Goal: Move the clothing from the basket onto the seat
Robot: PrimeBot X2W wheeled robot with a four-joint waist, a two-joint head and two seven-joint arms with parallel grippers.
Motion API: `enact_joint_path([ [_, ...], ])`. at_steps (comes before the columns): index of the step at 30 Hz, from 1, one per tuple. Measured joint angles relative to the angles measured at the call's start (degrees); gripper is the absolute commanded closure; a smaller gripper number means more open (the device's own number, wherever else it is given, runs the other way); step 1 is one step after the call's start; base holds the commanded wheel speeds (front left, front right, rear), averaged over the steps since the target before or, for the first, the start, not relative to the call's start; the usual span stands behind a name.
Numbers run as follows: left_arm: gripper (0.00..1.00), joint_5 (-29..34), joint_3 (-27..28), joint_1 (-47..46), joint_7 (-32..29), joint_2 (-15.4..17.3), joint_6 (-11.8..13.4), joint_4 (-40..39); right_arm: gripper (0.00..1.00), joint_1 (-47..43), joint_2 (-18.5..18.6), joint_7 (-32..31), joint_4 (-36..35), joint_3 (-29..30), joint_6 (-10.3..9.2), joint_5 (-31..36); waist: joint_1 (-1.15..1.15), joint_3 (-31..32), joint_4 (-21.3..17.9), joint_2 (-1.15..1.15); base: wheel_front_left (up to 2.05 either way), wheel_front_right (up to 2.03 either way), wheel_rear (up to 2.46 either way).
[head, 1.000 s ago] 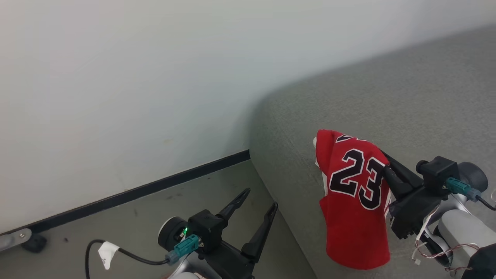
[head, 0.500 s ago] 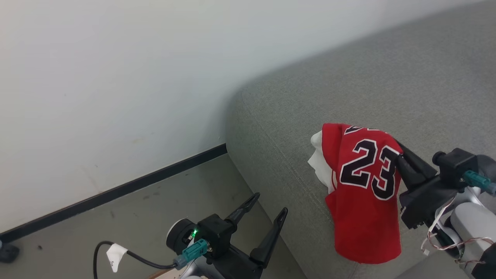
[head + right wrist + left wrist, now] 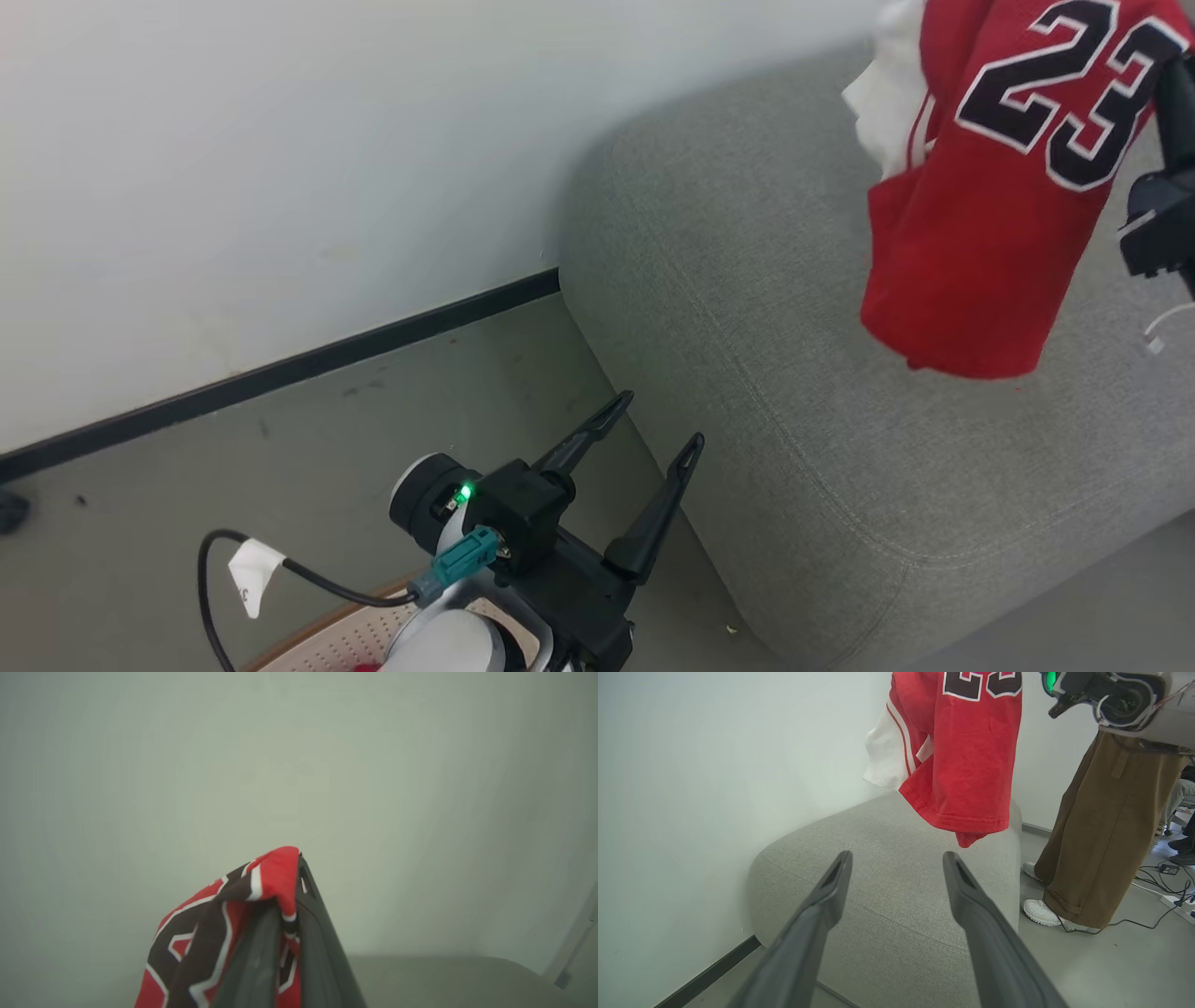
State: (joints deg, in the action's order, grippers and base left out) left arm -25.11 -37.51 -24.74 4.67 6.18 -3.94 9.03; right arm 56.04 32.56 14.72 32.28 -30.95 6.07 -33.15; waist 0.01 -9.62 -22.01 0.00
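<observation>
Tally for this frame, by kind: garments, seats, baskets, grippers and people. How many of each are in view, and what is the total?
Red jersey: 1
Grey seat: 1
Basket: 1, cropped at the bottom edge of the head view
Grippers: 2, the left gripper open, the right gripper shut on the jersey
Person: 1, legs only
Total: 6

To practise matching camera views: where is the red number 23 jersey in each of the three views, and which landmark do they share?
Head view: jersey in the top right corner, hanging over the grey seat.
Left wrist view: jersey at top centre, hanging over the seat.
Right wrist view: jersey at lower centre-left, pinched in the shut right gripper.
Shared landmark: the pale wall.
</observation>
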Motion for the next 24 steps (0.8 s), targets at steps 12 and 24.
enact_joint_path([
  [12,0.00,1.67,-0.58,-4.95,-2.99,0.86,0.40,-2.68,1.00,6.10,3.45,-0.01,9.98,5.89,0.49,-2.37,0.01,-7.43,3.68,0.01,0.00,0.00,0.00],
  [24,0.00,3.54,-2.85,-7.19,-5.19,0.76,-0.12,-4.86,1.00,5.38,5.87,-0.01,16.14,6.83,0.76,-1.27,0.00,-12.72,7.34,0.00,0.00,0.00,0.00],
])
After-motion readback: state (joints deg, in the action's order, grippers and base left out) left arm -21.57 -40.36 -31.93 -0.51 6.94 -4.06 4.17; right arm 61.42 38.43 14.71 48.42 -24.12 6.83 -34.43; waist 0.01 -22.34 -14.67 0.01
